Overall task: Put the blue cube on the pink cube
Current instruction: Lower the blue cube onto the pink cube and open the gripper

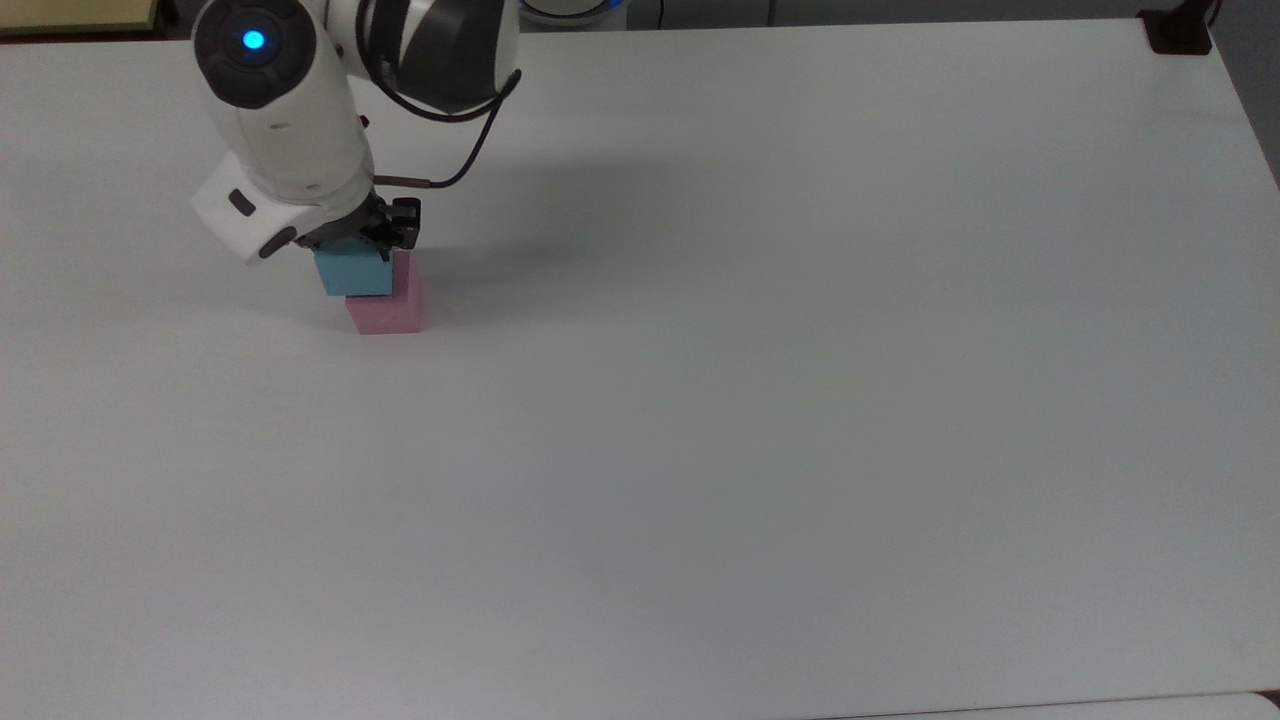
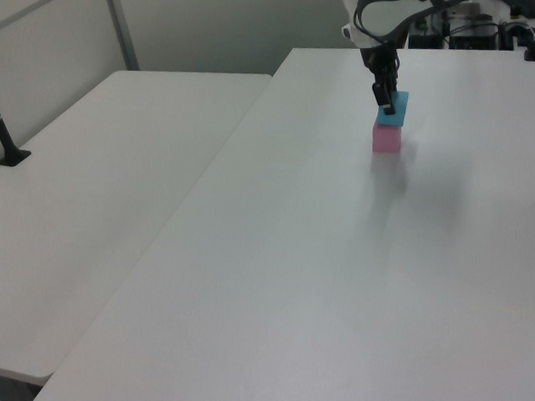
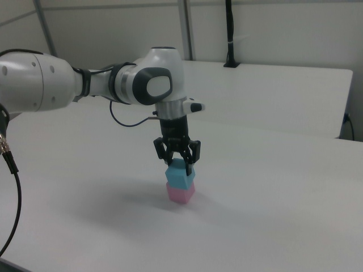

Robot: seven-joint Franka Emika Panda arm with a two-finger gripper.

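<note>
The hand (image 3: 177, 158) is seen directly above the blue cube (image 3: 180, 177), its two fingers reaching down over the cube's upper part; in the right view they appear slightly spread beside its top, but whether contact is kept on the faces cannot be told. The blue cube is at the top of the pink cube (image 3: 180, 193), which rests on the tabletop (image 1: 800, 400) near the far edge in the top view, toward the far-left corner. In the top view the blue cube (image 1: 352, 272) is shown shifted toward the top view's left over the pink cube (image 1: 386, 310); much of that may be perspective. In the left view the blue cube (image 2: 393, 111) is seen tilted at the pink cube's top, not yet seated flat, with the hand (image 2: 381, 94) above it. Both cubes are judged light, rigid and matte, so slipping is unlikely. Hold is best taken on two opposite flat side faces, near mid-height. The stack could be toppled by a sideways nudge.
</note>
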